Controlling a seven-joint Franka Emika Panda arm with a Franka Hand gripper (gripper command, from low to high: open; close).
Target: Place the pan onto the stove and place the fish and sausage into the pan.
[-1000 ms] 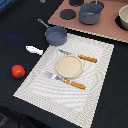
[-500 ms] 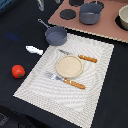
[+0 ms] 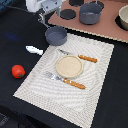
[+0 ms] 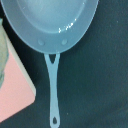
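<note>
Both views are pretty low-res and soft; edges look smeary everywhere. Exterior view is evenly lit and fairly bright, with the pale placemat (image 3: 70, 67) almost washing out against the dark table (image 3: 15, 30); shadows are faint and short. Wrist view has a bluish cast; small white glints sit on the pan (image 4: 47, 20) floor; its handle looks blurry.

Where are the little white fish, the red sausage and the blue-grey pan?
Small white toy fish (image 3: 34, 50), exterior view, body.
Bright red rounded sausage (image 3: 18, 71), exterior view, centre.
Round blue-grey pan (image 4: 50, 20), wrist view, inside.
</note>
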